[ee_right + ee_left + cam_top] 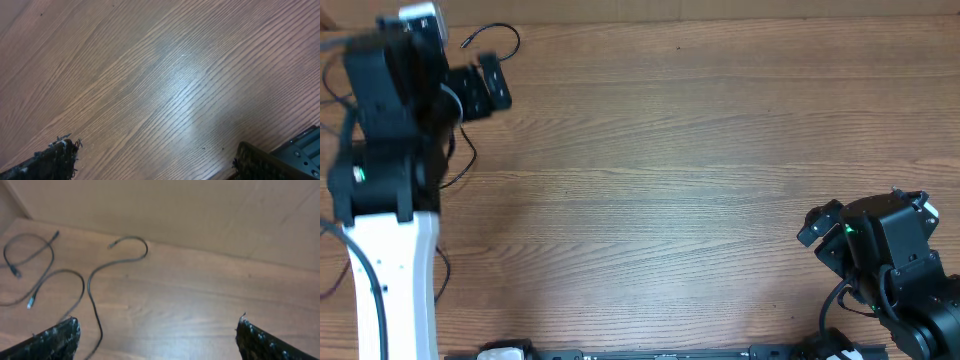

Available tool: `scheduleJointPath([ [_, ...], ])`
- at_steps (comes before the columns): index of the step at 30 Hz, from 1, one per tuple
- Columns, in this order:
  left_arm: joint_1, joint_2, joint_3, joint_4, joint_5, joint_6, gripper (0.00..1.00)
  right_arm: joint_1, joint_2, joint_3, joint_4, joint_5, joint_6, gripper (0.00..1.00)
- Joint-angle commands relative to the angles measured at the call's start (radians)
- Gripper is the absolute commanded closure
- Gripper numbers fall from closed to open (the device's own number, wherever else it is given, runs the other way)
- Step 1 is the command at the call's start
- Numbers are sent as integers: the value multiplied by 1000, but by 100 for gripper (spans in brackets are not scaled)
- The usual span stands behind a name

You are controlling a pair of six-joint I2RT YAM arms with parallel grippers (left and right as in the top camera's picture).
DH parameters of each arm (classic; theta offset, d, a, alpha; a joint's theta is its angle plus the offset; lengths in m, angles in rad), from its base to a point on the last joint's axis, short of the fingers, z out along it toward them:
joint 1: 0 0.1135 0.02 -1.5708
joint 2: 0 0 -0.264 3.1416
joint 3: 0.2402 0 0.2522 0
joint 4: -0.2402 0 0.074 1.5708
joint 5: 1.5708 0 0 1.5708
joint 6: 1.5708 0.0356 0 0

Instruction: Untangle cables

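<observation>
Near edge: a black bar (670, 354) runs along the table (670, 180). Near right, the right arm (910, 270) sits folded up w/ the right gripper (817, 222) pointing left. In its wrist view the fingers (57, 155) stand spread wide above bare wood grain, nothing btwn them & nothing touched

The left arm (390, 200), white lower link & black upper part, reaches from near left to the far left corner. The left gripper (485, 90) at its end is also spread wide & holds nothing. Its wrist view shows one fingertip in each bottom corner, above the tabletop

The cables (89, 287) lie loose on the wood at far left, beyond the left gripper & mostly to its left, not bundled. The hooked cord (145, 250) has a small plug at its far end, curls round to the right, then runs back toward the near side, passing just right of the left finger. Left of it, the pale-tipped cord (75, 275) arcs over & drops toward that same finger. Farthest left, the looped cord (52, 255) makes a wide loop w/ a dark plug; strands cross there, can't tell if they're one cord or two

Beyond the table's far edge stands a pale board (175, 210)
</observation>
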Motion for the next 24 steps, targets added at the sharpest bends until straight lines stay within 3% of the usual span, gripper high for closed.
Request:
scheduleJointPath([
  [1, -7, -162, -211, 79, 6, -39, 1, -2, -3, 16, 5, 11, 5, 0],
  [8, -7, -517, -600, 248, 9, -39, 1, -2, -3, 16, 5, 11, 5, 0],
  [13, -7, -723, -729, 208, 9, -47, 0, -2, -3, 16, 5, 11, 5, 0],
  [24, -7, -732, -735, -13, 9, -47, 1, -2, -3, 16, 5, 11, 5, 0],
])
